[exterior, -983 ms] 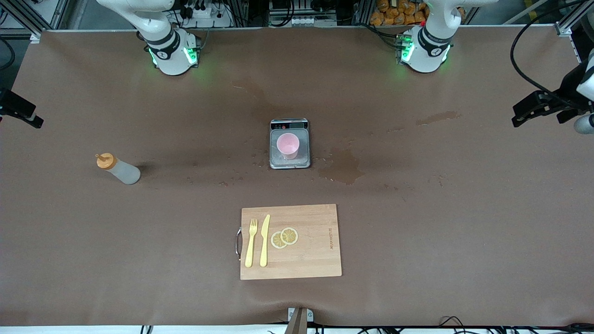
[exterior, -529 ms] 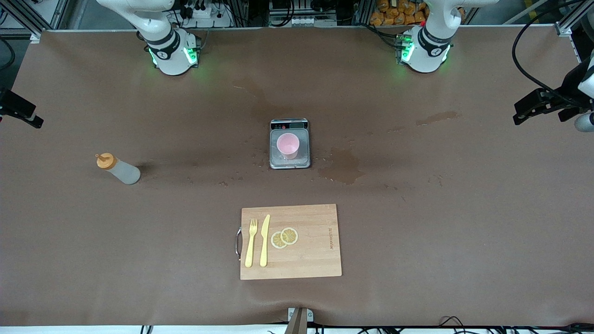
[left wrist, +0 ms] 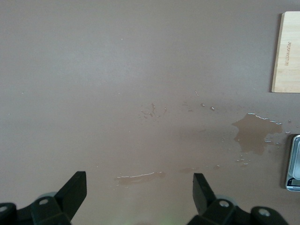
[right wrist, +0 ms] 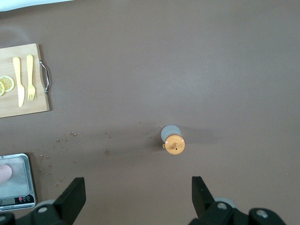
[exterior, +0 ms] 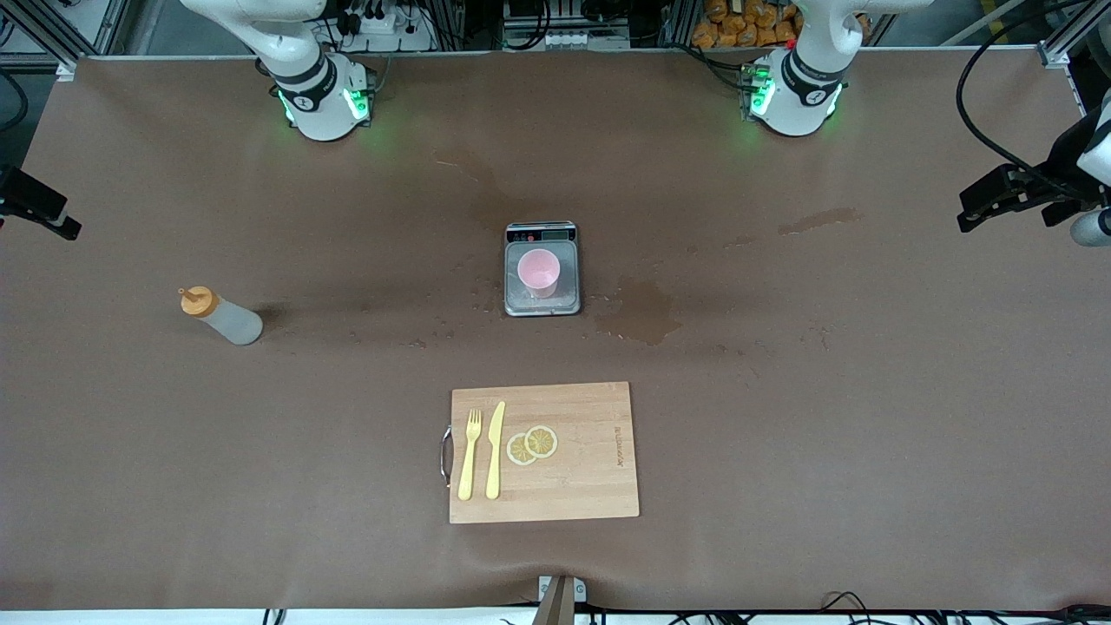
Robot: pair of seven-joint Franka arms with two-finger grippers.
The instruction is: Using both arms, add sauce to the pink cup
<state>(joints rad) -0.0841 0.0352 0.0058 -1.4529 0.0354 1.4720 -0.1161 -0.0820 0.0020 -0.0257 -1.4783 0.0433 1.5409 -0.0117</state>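
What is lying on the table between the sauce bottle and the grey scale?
In the front view, only bare brown table with a few small droplets lies between the sauce bottle and the scale.

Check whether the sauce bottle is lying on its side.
No, the sauce bottle stands upright on the table, orange cap up.

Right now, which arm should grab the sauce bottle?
The right arm. Its open pincer hangs over the table near the bottle, at that arm's end. The left pincer is over bare table.
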